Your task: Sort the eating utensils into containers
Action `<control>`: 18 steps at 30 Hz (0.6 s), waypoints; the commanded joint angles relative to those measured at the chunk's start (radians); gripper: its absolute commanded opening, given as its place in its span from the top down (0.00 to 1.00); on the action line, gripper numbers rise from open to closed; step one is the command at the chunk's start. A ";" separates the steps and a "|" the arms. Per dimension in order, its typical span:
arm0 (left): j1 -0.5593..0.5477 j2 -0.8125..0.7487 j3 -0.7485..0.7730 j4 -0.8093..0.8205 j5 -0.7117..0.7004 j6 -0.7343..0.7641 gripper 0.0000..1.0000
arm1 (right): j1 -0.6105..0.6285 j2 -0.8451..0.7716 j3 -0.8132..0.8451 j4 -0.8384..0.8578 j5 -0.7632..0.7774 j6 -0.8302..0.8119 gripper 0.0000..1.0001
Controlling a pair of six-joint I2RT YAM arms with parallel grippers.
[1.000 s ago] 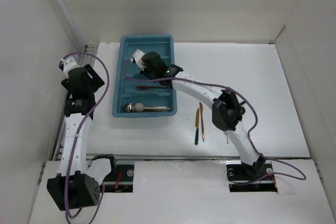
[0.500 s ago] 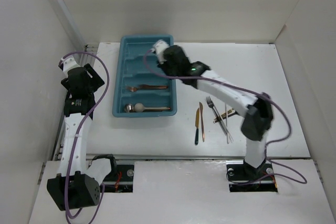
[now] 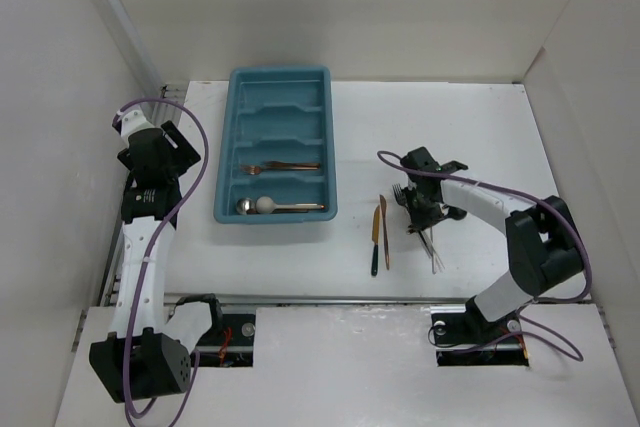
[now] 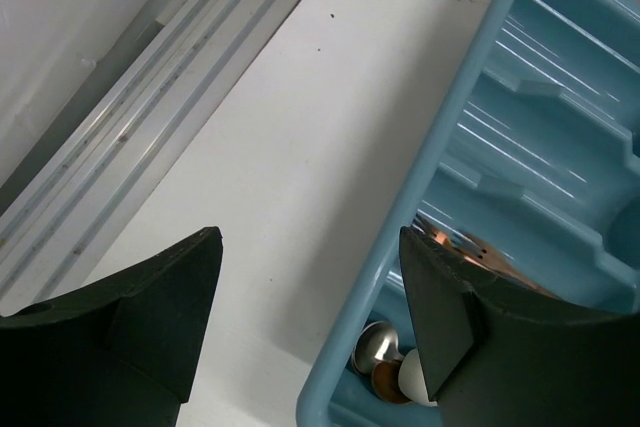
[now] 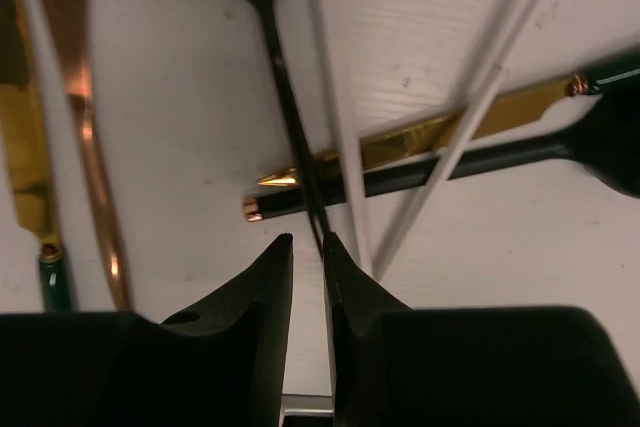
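Note:
The teal tray [image 3: 225,147] holds a copper fork [image 3: 285,165] in one compartment and several spoons [image 3: 265,205] in the nearest one. The tray's rim [image 4: 440,177] and spoon bowls [image 4: 385,352] show in the left wrist view. My left gripper [image 3: 165,152] [image 4: 310,317] is open and empty, left of the tray. My right gripper [image 3: 420,209] [image 5: 308,247] is low over a pile of utensils [image 3: 428,227]. Its jaws stand a narrow gap apart, with a thin black utensil handle [image 5: 285,77] running into the gap along the right finger.
A gold knife with a green handle [image 3: 375,239] [image 5: 25,147] and a copper knife [image 3: 384,232] [image 5: 85,147] lie left of the pile. White sticks [image 5: 340,127], a gold piece [image 5: 450,127] and a black stick with a copper tip [image 5: 420,182] cross under the gripper.
My right arm has swung from over the tray's far end to the pile on the right and come down low. The left arm has not moved.

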 commanded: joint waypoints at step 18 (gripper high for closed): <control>0.006 -0.028 0.005 0.032 0.006 -0.010 0.31 | -0.034 0.161 0.165 0.049 0.058 -0.038 0.77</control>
